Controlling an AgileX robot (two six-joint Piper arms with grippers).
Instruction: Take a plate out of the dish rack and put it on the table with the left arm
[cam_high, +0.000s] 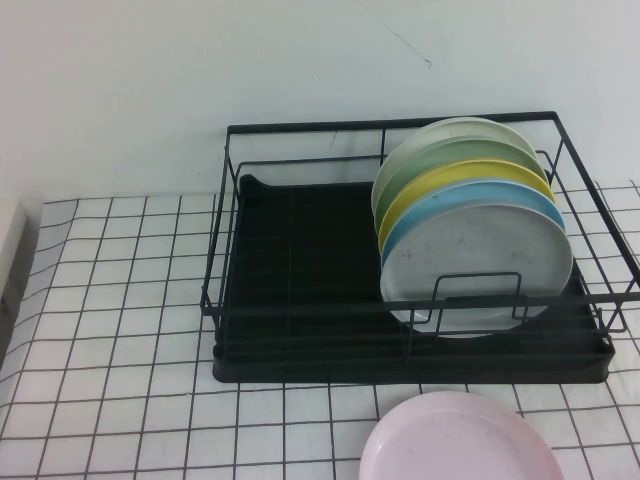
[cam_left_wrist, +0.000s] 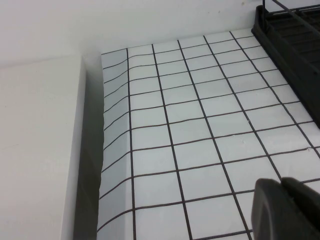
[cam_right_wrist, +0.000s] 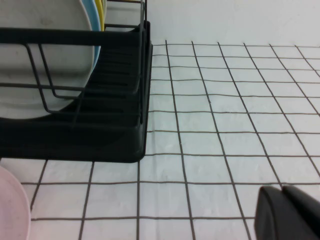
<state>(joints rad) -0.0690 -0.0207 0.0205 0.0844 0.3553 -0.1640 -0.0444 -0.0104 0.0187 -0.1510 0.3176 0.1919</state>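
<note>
— At the front of the stack in the dish rack (cam_high: 300, 290): the plate (cam_high: 475, 265), pale grey, on edge, leaning back against the light blue plate (cam_high: 470, 205). Behind that, a yellow plate (cam_high: 450, 180) and two greenish ones.

— And outward from there?

— Just in front of the rack, flat on the desk (cam_high: 110, 320), a pale pink plate (cam_high: 460, 440). Seen only from the high view: the whole stack, no arm anywhere.

— From the wrists, then?

— Left wrist view: bare grid, only a corner of the rack at the edge, a white block (cam_left_wrist: 40, 150) beside the desk. Left pincer (cam_left_wrist: 285, 210) low over the desk, well apart from the grey plate; the fingers are shut on nothing. Right wrist view: grey plate behind the rack's front wires, pink rim in the corner. Right pincer (cam_right_wrist: 287, 212) also low over the desk, beside the rack's end; likewise shut on nothing.
</note>
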